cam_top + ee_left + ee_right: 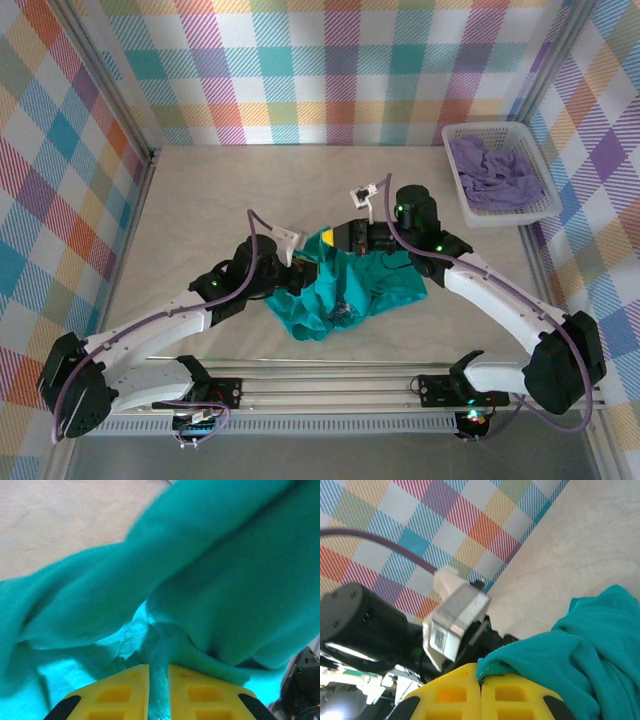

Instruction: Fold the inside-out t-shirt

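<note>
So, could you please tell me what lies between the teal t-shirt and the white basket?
In the top view, the right arm's black wrist crosses between t-shirt and basket; the table there is otherwise bare.

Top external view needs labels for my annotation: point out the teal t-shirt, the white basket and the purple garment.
teal t-shirt (372, 290), top external view, bare cloth near its middle.
white basket (510, 215), top external view, its near wall.
purple garment (495, 175), top external view, middle of the heap.

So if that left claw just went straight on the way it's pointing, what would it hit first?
The teal t-shirt. The left gripper is closing on a fold of it, and more bunched cloth rises directly ahead of the fingertips. What lies behind that cloth is hidden.
</note>
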Controlling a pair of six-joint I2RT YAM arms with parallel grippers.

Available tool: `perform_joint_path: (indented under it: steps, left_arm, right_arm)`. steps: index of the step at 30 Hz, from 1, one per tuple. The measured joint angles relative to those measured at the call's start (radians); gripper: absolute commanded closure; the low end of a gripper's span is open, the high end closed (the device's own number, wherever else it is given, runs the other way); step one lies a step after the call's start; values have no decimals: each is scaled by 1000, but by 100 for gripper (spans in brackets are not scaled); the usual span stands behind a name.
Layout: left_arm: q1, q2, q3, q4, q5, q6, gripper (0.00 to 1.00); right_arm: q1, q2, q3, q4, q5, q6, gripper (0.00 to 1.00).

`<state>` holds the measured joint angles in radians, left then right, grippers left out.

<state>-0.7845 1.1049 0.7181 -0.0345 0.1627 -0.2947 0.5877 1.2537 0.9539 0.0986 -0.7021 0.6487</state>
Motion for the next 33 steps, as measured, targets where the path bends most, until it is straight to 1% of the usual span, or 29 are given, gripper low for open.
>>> perform_joint_path:
  steps: [5, 7, 9, 11, 14, 18, 20, 23, 25, 28, 29, 31, 33]
  left_arm:
    - [-14, 3, -32, 42, 23, -1, 75]
    - [-14, -29, -50, 41, 14, 3, 68]
    - [-14, -96, -70, 37, -3, 7, 56]
    - [-14, -159, -74, 37, -13, 13, 50]
    - [-14, -203, -51, 40, -14, 19, 46]
    - [-14, -145, 11, 40, -6, 19, 46]
    - [-14, -99, 44, 40, -8, 19, 48]
    - [-14, -35, 94, 41, -18, 21, 55]
    - [-14, -7, 119, 42, -26, 21, 65]
    - [-13, 19, 152, 49, -37, 27, 87]
    - [-13, 24, 159, 51, -43, 24, 92]
    - [-10, 25, 163, 64, -47, 23, 98]
    - [1, 21, 160, 66, -48, 8, 100]
  right_arm:
    - [-11, 0, 8, 40, -31, 48, 100]
    - [-11, 0, 14, 37, -37, 47, 100]
    - [-11, 0, 18, 32, -40, 43, 100]
    - [-11, 0, 19, 27, -44, 43, 100]
    - [-11, 4, 23, 18, -59, 43, 100]
    - [-11, 20, 44, 13, -81, 48, 100]
    - [-11, 23, 51, 14, -93, 54, 100]
    - [-11, 24, 54, 23, -108, 75, 100]
    - [-11, 27, 56, 26, -119, 83, 100]
    - [-11, 28, 58, 29, -134, 99, 99]
    - [-11, 28, 60, 27, -137, 100, 96]
    - [-11, 27, 68, 2, -130, 87, 84]
    - [-11, 12, 71, -48, -92, 45, 75]
